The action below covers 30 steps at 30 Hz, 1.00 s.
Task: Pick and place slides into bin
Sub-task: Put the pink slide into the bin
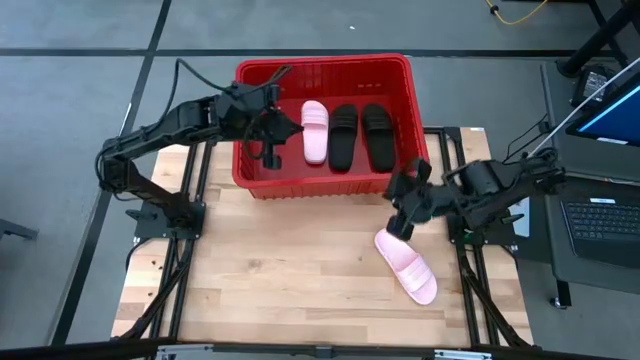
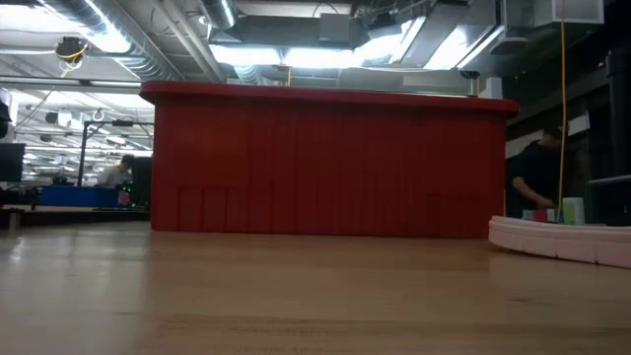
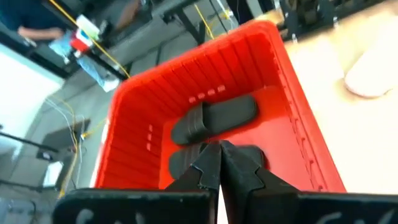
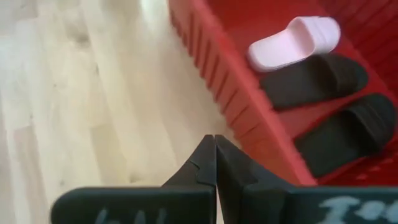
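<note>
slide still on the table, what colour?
Pale pink slide; high view shows it best.

Left arm reaches in from the table's left side, elbow bent, forearm angled toward the far edge. Left gripper (image 1: 268, 140) points more sideways than down, its fingers (image 3: 208, 163) pressed together tip to tip, nothing between them.

Right arm comes in from the right side, folded low, wrist turned inward. Right gripper (image 1: 402, 222) points down and toward the left, fingers (image 4: 206, 163) closed against each other, empty.
</note>
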Each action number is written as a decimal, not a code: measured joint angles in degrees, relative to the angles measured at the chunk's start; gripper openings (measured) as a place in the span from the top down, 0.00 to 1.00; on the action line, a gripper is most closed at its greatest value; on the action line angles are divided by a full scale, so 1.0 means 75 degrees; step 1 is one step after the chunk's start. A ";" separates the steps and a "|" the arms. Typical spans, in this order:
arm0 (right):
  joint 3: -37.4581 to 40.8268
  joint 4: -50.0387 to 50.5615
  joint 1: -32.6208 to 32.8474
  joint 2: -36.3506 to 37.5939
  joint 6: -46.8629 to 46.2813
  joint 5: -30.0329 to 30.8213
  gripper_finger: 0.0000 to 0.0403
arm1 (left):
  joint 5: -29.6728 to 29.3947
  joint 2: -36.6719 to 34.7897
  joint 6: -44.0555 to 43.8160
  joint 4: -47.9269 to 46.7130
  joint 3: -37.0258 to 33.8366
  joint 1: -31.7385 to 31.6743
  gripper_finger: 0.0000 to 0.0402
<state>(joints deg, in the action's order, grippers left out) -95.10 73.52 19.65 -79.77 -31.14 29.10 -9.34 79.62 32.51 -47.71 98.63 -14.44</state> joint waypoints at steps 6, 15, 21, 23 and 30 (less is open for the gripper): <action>-0.0876 0.0904 0.0727 -0.0598 -0.1170 0.0064 1.00 | 0.0538 -0.0141 0.0086 0.0431 0.0000 0.0037 1.00; -0.1129 0.2252 0.2256 -0.0696 -0.3698 0.0313 1.00 | 0.1444 -0.0053 -0.0782 0.0865 -0.0060 0.0213 1.00; -0.1080 0.2190 0.3313 -0.0790 -0.4036 0.0458 1.00 | 0.0526 -0.0161 -0.1827 0.1108 -0.0448 0.0741 1.00; -0.1019 0.2213 0.3611 -0.0809 -0.4181 0.0436 1.00 | 0.0215 -0.0175 -0.2084 0.1364 -0.0677 0.1012 1.00; -0.0317 0.2204 0.4294 -0.0882 -0.4137 0.0066 1.00 | -0.0751 -0.0172 -0.2913 0.2616 -0.1336 0.2023 1.00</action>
<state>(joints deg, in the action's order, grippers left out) -97.48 90.06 51.85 -86.39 -62.16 29.59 -14.98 78.32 10.66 -28.09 88.61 0.74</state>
